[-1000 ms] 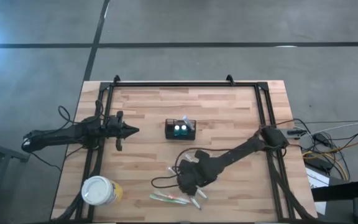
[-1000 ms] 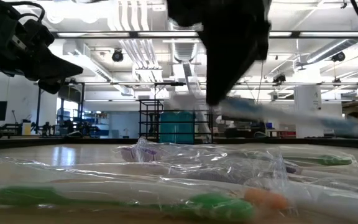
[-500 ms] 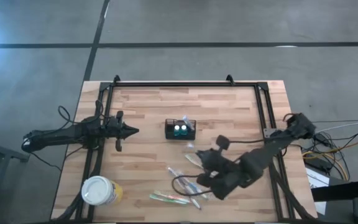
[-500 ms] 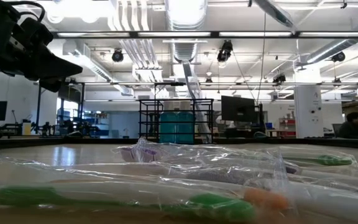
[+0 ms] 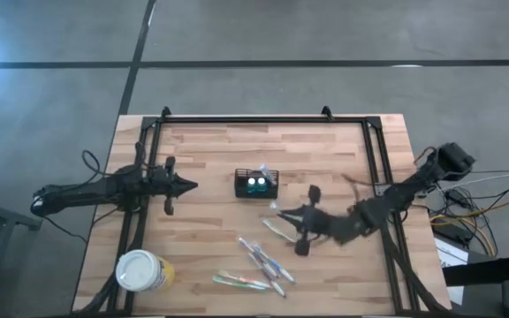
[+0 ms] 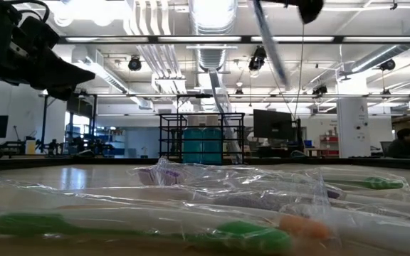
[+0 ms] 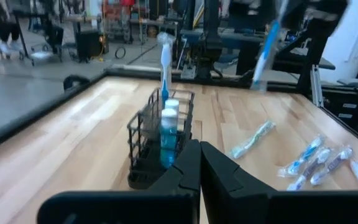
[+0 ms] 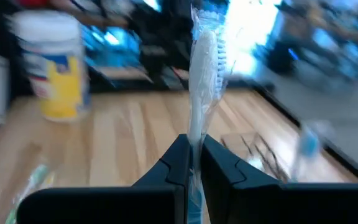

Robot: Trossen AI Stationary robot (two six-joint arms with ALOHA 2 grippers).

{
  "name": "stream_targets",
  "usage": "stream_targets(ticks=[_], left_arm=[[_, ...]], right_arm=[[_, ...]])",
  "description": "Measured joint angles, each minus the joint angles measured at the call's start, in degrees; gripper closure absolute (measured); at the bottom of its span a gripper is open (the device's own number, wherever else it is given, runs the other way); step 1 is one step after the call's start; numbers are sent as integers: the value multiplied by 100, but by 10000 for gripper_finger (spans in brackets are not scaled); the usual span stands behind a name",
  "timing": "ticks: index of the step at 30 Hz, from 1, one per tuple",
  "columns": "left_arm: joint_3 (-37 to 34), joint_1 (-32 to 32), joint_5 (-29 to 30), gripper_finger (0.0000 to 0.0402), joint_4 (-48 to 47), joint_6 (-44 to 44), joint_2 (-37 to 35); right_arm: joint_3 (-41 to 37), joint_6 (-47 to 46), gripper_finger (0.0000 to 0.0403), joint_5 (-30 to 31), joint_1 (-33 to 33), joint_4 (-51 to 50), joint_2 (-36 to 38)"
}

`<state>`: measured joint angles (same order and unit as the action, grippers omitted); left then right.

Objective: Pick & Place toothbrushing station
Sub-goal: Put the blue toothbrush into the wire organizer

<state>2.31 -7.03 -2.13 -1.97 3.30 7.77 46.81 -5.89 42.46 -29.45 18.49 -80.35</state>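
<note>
The toothbrushing station (image 5: 256,184), a black wire-mesh caddy, stands on its base mid-table. It holds two blue bottles (image 7: 168,134) and an upright toothbrush (image 7: 165,62). My right gripper (image 5: 292,216) hovers near and to the right of the caddy, shut on a plastic-wrapped toothbrush (image 8: 204,68), which the left wrist view shows as a blue toothbrush (image 7: 266,46) in the air. My left gripper (image 5: 186,185) waits shut at the table's left, pointing at the caddy (image 7: 160,140). My right gripper pinches the wrapped toothbrush between its two fingers on the handle (image 8: 194,140), wrapper included. The bristle head (image 8: 211,43) sticks out well beyond the fingertips. The toothbrush (image 6: 270,46) is tilted and lifted clear of the table.
Several more wrapped toothbrushes (image 5: 262,261) lie near the front edge, filling the low view's foreground (image 6: 212,213). A yellow cup with a white lid (image 5: 144,271) stands front left. Black frame rails (image 5: 263,119) run along the table's far and side edges.
My right gripper has risen from the toothbrushes at the table's near edge and gone toward the far edge, nearer the caddy. It has tipped from pointing down to nearly level, carrying the wrapped toothbrush up clear of the table.
</note>
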Motion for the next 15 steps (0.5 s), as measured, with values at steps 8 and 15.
stream_targets(ticks=[8, 15], left_arm=[[2, 0, 19, 399, 420, -135, 0], [10, 0, 754, 399, 802, -113, 0]], right_arm=[[-1475, 1145, 385, -2601, 1124, 2322, 998], [-1931, 1249, 385, -2956, 1580, 2348, 1475]])
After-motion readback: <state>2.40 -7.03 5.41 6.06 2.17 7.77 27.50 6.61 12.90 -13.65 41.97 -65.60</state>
